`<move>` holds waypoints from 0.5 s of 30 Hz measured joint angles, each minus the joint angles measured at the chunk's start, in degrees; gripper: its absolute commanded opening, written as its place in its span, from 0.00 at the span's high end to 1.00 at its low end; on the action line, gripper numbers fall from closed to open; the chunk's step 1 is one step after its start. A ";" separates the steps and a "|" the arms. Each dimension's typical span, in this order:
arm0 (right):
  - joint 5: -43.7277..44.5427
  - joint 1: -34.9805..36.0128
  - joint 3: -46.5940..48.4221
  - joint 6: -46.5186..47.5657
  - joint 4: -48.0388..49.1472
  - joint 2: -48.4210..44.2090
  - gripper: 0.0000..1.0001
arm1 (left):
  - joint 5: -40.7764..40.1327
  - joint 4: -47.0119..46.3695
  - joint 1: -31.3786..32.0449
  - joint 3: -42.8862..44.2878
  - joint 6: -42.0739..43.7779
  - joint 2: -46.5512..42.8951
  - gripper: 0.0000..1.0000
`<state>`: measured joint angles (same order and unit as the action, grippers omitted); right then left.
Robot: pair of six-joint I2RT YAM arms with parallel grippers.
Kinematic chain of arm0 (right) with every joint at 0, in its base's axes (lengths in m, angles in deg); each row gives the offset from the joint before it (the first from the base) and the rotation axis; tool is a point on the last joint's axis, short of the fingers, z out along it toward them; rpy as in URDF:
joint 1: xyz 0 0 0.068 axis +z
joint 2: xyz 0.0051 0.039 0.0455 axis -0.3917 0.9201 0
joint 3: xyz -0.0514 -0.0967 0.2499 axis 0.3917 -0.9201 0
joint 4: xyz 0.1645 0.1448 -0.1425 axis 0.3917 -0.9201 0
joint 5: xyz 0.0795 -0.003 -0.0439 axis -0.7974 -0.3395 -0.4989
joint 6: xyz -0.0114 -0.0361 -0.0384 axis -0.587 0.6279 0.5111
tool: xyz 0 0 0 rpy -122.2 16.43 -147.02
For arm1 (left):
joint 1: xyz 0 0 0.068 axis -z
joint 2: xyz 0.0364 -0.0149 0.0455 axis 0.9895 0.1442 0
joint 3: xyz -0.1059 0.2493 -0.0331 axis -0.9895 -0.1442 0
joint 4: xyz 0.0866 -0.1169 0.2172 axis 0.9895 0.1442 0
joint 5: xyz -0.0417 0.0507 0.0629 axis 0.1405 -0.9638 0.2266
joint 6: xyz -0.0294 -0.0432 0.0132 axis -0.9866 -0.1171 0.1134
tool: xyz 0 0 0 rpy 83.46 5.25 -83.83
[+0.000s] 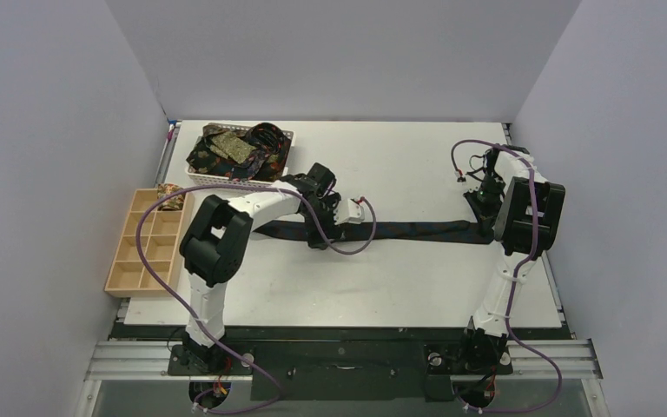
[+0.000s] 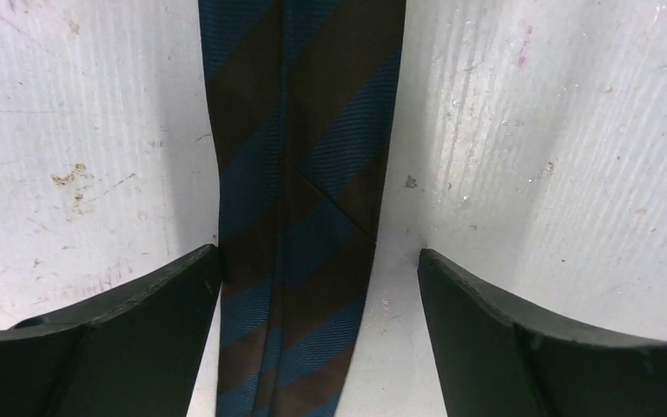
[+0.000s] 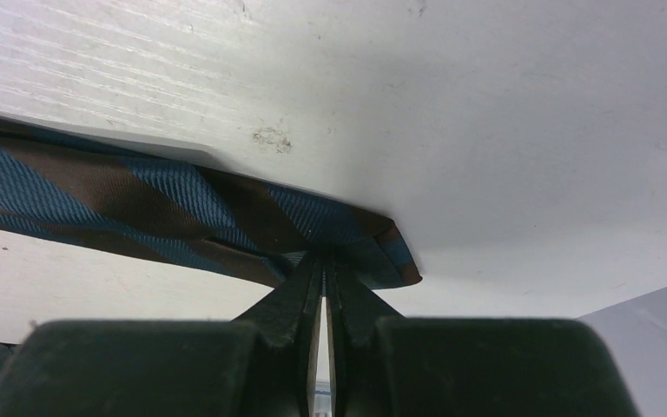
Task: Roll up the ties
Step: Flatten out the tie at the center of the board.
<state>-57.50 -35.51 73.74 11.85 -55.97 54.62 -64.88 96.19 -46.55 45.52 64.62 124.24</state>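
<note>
One blue-brown striped tie point(image 1: 417, 230) lies flat; right jaws seemingly pinch its end; left jaws spread astride.

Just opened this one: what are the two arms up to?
Both arms are working on one blue-and-brown striped tie laid out full length across the table. The right gripper is shut on one end of it. The left gripper is open partway along it, with a finger on either side and no grip. This tie is not yet rolled. More ties are piled in the basket, and one small roll sits at the far end of the wooden tray.
</note>
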 measured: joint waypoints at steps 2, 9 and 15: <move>0.04 0.00 0.00 0.13 0.00 0.00 0.98 | -1.11 -2.40 0.61 -2.80 0.81 -1.64 0.42; 0.24 0.00 0.04 0.33 0.00 0.00 0.98 | -5.20 -5.66 1.92 -3.50 2.49 -2.23 0.65; 0.57 0.00 0.11 0.98 0.00 0.00 0.98 | -6.29 -5.79 1.64 -1.42 2.51 -1.84 0.70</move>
<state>-56.94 -35.51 73.85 12.83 -55.97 54.62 -71.17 90.40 -44.91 44.10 67.13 122.40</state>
